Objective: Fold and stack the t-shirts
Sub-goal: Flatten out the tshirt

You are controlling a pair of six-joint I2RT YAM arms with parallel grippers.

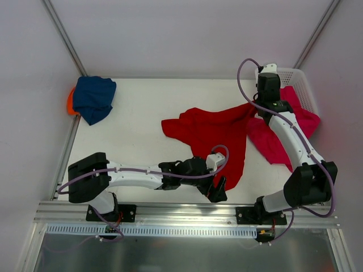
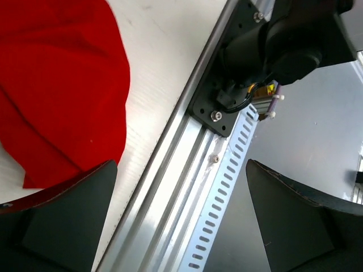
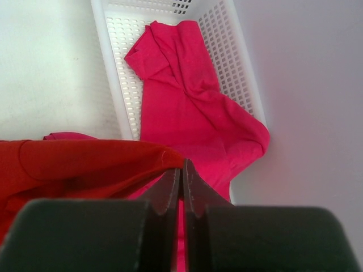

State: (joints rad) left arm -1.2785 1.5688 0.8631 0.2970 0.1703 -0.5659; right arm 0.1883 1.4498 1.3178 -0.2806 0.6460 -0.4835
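Item: red t-shirt (image 1: 210,133) lay from desk (image 1: 142,113) centre to 2 o'clock, corner pinched in the clenched right end effector (image 3: 182,165); left end effector (image 2: 180,164) hung released at 6 o'clock; the thin pinch risked slipping or snagging the pink t-shirt (image 3: 187,96).

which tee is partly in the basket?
The magenta-pink t-shirt: half inside the white basket, spilling out. The red t-shirt lies spread mid-table; the navy t-shirt and orange t-shirt sit piled at the far-left corner.
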